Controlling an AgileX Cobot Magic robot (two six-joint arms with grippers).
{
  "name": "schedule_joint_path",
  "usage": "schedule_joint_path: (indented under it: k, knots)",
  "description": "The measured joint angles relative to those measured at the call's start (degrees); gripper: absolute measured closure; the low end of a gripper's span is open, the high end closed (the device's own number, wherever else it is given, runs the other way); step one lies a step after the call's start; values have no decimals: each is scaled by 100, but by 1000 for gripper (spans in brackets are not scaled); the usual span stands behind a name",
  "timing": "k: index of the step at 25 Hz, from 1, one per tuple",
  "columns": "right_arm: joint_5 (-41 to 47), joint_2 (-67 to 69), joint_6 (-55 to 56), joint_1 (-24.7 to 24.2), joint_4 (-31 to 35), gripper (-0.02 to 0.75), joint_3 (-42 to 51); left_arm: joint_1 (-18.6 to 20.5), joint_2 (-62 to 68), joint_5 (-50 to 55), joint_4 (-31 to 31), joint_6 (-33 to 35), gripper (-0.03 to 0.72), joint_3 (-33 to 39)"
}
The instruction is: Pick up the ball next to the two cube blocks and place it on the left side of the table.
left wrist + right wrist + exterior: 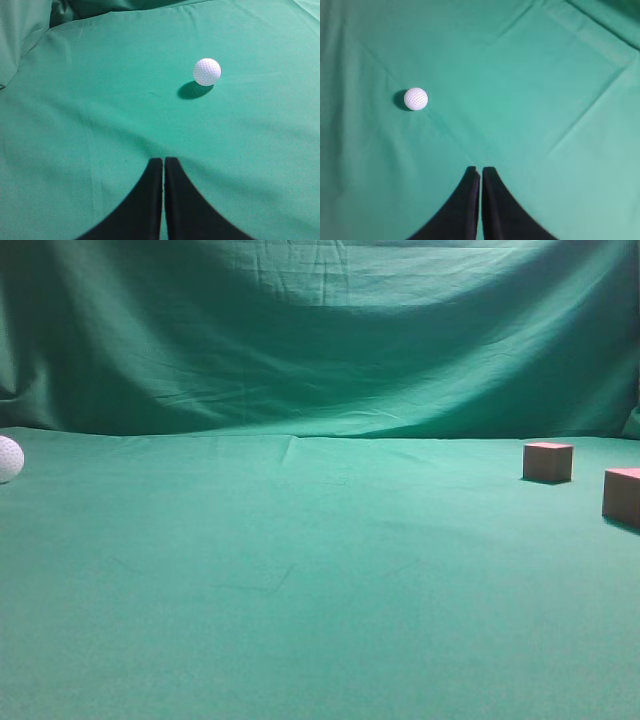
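Observation:
The ball [8, 459] is white and dimpled and lies on the green table [300, 580] at the far left edge of the exterior view. The two cube blocks, one [548, 461] and the other [622, 496], stand far apart from it at the right. My left gripper [164, 160] is shut and empty, above the cloth, with the ball [206, 72] ahead and to its right. My right gripper [480, 170] is shut and empty; a white ball [415, 98] lies ahead to its left. Neither gripper shows in the exterior view.
A green draped backdrop [320, 330] rises behind the table. Cloth folds show at the top left of the left wrist view [30, 30]. No cube shows in either wrist view.

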Motion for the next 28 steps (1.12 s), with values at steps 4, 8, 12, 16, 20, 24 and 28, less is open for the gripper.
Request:
schedule_joint_path:
  k: [4, 8, 12, 16, 20, 24, 28]
  knots:
    - [3, -681, 76, 0, 0, 738, 824, 0, 0, 0, 0, 0, 688, 0]
    - [-102, -1398, 307, 0, -39, 738, 1996, 0, 0, 0, 0, 0, 688, 0]
    - [-227, -2250, 627, 0, -220, 738, 3229, 0, 0, 0, 0, 0, 688, 0]
    - [-417, -2980, 682, 0, -440, 738, 4066, 0, 0, 0, 0, 0, 688, 0]
    - [-539, -3553, 571, 0, -637, 738, 4659, 0, 0, 0, 0, 0, 688, 0]
    - [-661, -4163, 541, 0, -984, 738, 5144, 0, 0, 0, 0, 0, 688, 0]
    - [-996, -4875, 528, -41, -1298, 738, 5730, 0, 0, 0, 0, 0, 688, 0]
